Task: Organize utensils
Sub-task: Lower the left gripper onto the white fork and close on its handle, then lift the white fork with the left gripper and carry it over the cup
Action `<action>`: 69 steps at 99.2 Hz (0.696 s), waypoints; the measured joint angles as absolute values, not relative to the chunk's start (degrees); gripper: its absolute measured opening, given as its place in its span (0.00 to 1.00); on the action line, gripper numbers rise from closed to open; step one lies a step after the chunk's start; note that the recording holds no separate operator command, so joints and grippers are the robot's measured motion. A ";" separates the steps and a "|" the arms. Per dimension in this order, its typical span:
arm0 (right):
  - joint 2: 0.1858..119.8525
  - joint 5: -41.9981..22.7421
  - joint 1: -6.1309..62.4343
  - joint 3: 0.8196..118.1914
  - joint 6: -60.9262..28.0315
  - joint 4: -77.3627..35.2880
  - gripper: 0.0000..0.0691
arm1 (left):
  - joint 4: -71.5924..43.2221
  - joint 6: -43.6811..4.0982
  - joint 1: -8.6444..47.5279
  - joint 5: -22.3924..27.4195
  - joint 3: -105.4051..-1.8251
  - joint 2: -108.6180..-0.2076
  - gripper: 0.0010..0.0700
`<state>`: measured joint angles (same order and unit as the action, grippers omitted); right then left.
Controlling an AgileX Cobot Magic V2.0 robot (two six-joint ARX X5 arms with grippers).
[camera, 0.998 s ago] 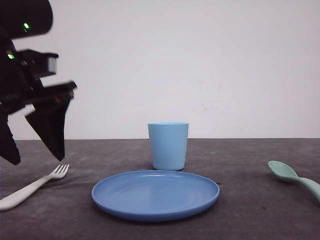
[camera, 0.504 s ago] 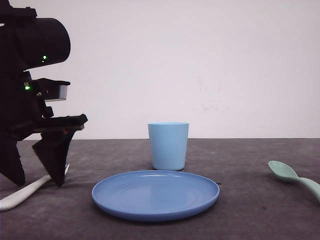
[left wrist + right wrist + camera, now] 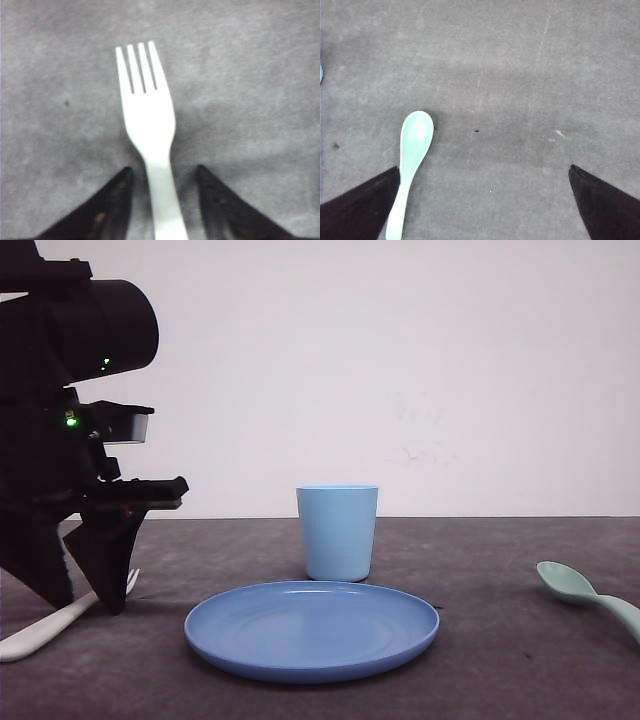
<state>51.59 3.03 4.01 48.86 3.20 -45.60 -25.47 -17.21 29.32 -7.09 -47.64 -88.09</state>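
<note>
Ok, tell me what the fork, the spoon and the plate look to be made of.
Fork: likely white plastic, matte, uniform in colour with thick, blunt tines.
Spoon: probably mint-green plastic, smooth, with a faint sheen in the bowl.
Plate: seemingly blue plastic or melamine, with a soft, dull gloss along its rim rings.

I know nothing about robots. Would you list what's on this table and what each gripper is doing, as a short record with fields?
fork: white fork lying flat on the table's left side
left gripper: left gripper open, a finger on each side of the fork's handle, not clamped
spoon: mint-green spoon lying flat at the right
right gripper: right gripper open wide above the table
centre: blue plate, light blue cup upright behind it
</note>
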 joint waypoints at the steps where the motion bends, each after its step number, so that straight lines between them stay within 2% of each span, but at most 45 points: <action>1: 51.59 3.03 4.01 48.86 3.20 -45.60 0.98 | -25.47 -17.21 29.36 -7.09 -47.64 -88.09 0.28; 16: 51.59 3.03 4.01 48.86 3.20 -45.60 0.98 | -25.41 -17.19 29.65 -6.63 -47.72 -88.14 0.13; 30: 51.59 3.03 4.01 48.86 3.20 -45.60 0.98 | -25.45 -16.93 29.93 -6.61 -47.72 -88.16 0.06; 69: 51.59 3.03 4.01 48.86 3.20 -45.60 0.98 | -26.81 -15.84 29.91 -7.49 -47.37 -86.85 0.05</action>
<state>51.59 3.03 4.01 48.86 3.20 -45.60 -26.81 -15.84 29.91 -7.49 -47.37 -86.85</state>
